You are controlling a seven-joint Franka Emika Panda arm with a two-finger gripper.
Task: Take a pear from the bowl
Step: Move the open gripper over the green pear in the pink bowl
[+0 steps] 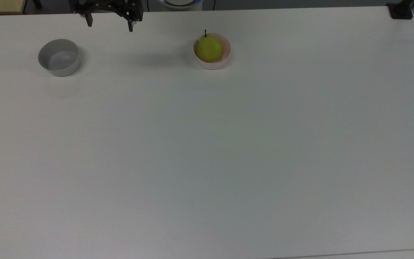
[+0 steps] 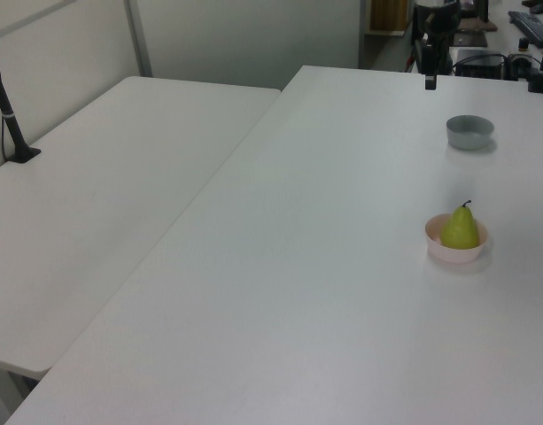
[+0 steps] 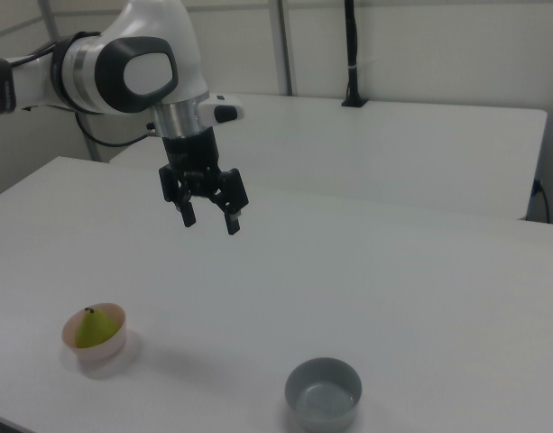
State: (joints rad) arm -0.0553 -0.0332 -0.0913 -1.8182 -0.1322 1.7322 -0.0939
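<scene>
In the right view, the grey bowl (image 3: 324, 393) is sitting nearest, low on the white counter (image 3: 420, 289), with its hollow facing up. Farther to the right view's left, the pale pink bowl (image 3: 96, 347) is resting on the same counter, well apart from the grey one. The yellow-green pear (image 3: 89, 329) is standing inside the pink bowl, stem up, its body filling much of the hollow. Beyond both bowls, the hand (image 3: 209, 220) is hanging in the air above the counter, pointing down, with its two black fingers (image 3: 232, 219) spread apart and nothing between them. It is touching neither bowl and is well clear of the pear. The white arm is reaching in from the right view's left.

In the top view, the pear (image 1: 209, 48) is sitting upright in the pink bowl (image 1: 212, 63) near the far edge of the counter (image 1: 207, 151), its dark stem pointing toward that edge. The grey bowl (image 1: 59, 57) is lying well off to the top view's left. The hand (image 1: 110, 26) is hovering between the two bowls along that far edge, fingers parted.

In the left view, the pear (image 2: 461, 227) in the pink bowl (image 2: 455, 249) is the nearer thing, the grey bowl (image 2: 469, 132) is lying behind it, and the hand (image 2: 430, 81) is hanging farthest back.
</scene>
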